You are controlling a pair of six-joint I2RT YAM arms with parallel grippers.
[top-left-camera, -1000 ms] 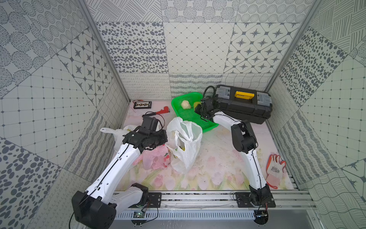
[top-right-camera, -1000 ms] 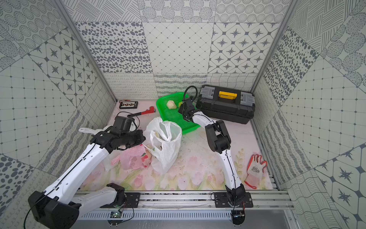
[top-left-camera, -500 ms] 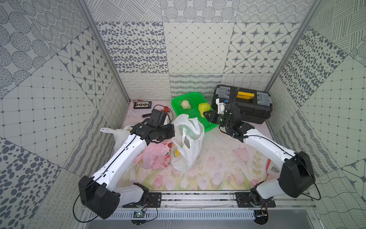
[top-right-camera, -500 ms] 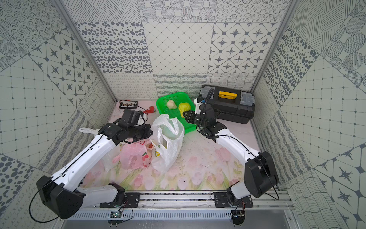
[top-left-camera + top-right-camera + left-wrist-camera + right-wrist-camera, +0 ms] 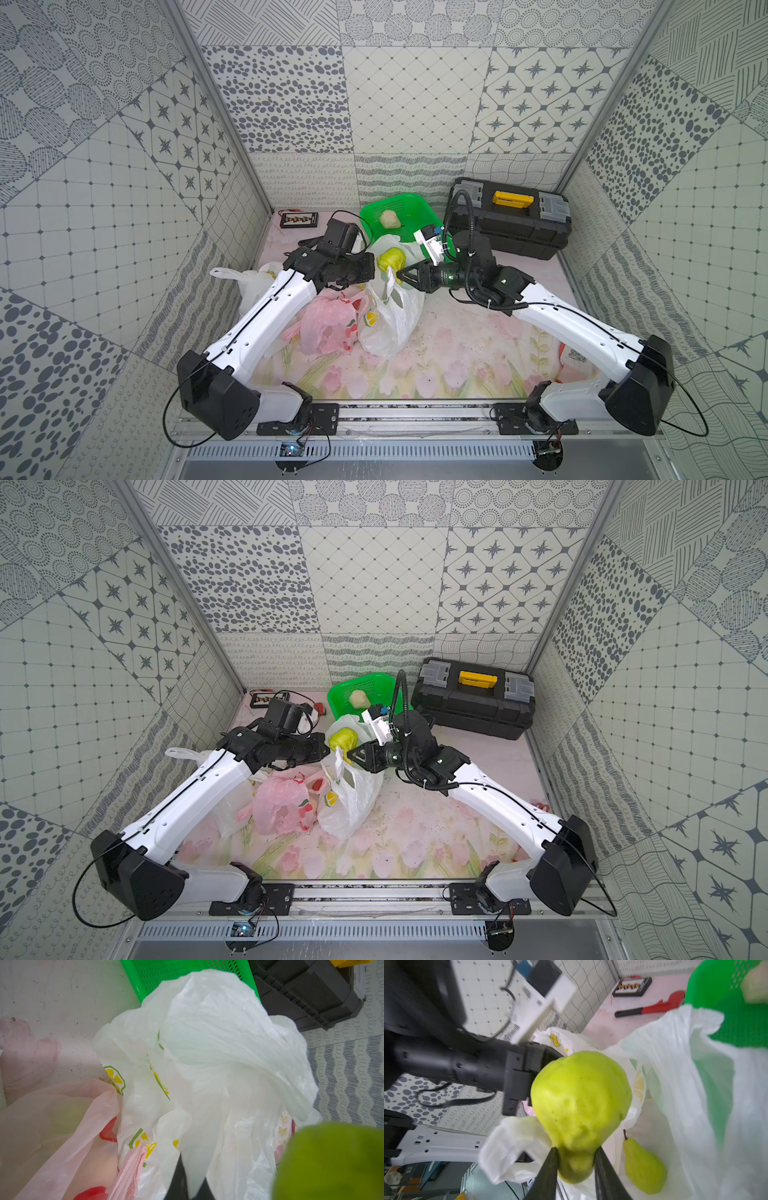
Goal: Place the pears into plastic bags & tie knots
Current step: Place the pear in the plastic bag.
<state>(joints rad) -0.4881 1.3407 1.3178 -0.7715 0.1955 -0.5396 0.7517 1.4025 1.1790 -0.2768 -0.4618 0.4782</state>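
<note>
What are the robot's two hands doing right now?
Left gripper: closed on the white bag.
Right gripper: closed on the green pear.

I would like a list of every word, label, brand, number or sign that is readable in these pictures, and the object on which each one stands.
No text is readable in any view.
white bag: lemon pictures only, no letters.
pink bag: red prints only, no letters.
black toolbox: no legible brand or label.
small black device: yellow marks, too small to read.
glove: a dark print, too small to read.
</note>
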